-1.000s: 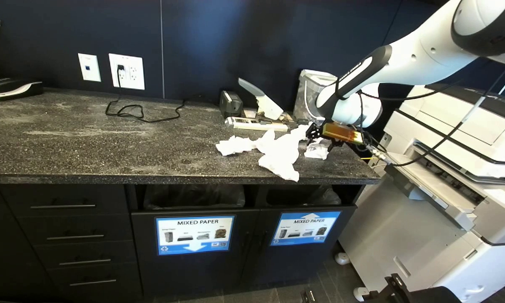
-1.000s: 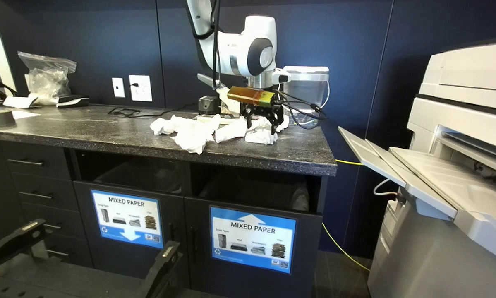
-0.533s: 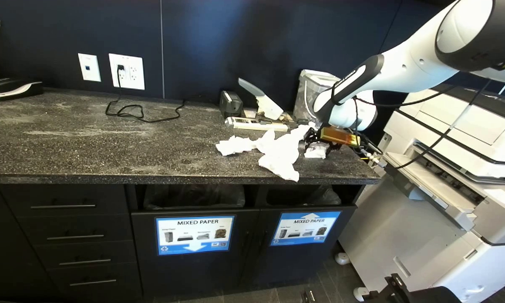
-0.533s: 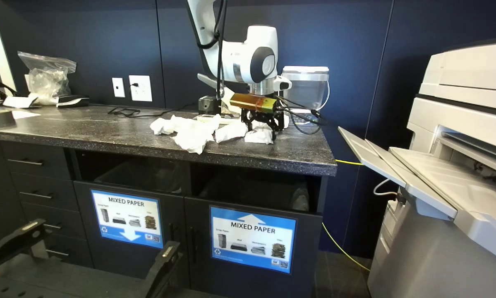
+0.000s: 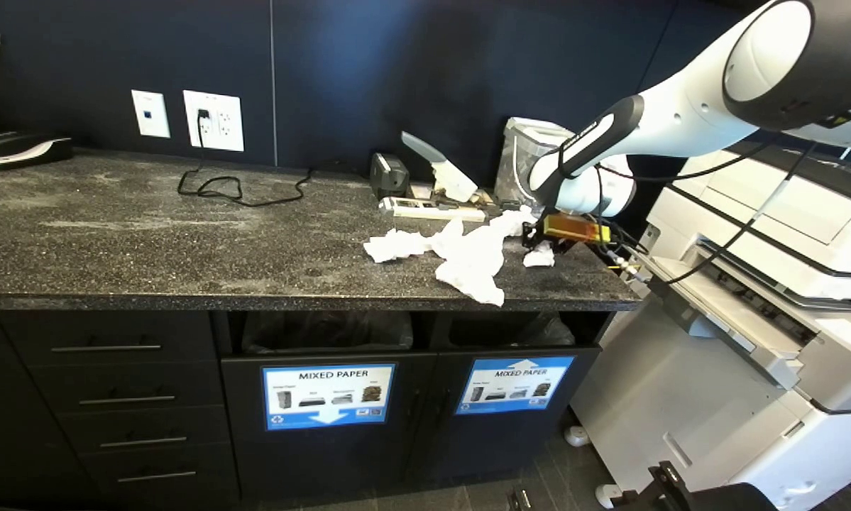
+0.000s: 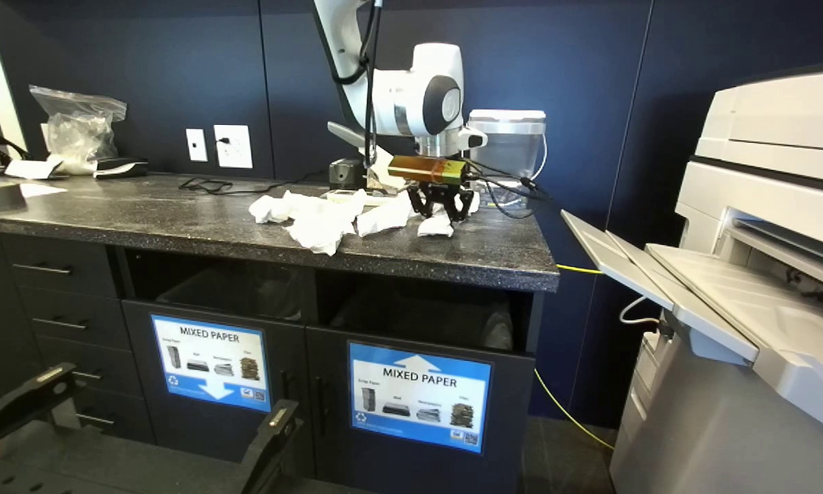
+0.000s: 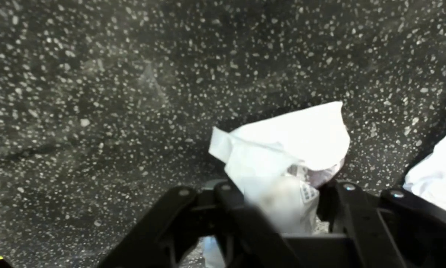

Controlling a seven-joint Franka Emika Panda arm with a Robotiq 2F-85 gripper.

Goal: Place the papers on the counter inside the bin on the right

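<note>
Grey speckled counter (image 5: 276, 248), navy wall (image 5: 340, 85) behind; the pincer (image 6: 441, 213) is closing on crumpled paper (image 7: 275, 160).

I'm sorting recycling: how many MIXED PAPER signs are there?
2 in both exterior views: the left sign, arrow down, on the left bin; the right sign, arrow up, on the right bin. Neither is hidden.

Papers (image 5: 471, 259) on the counter (image 5: 290, 255), right-hand bin (image 6: 418, 315) beneath.
White and crumpled, bunched toward the right end of the dark speckled stone; one folded sheet (image 7: 301, 134), partly printed, just apart from the rest. Bin dark, slot open, front labelled MIXED PAPER.
</note>
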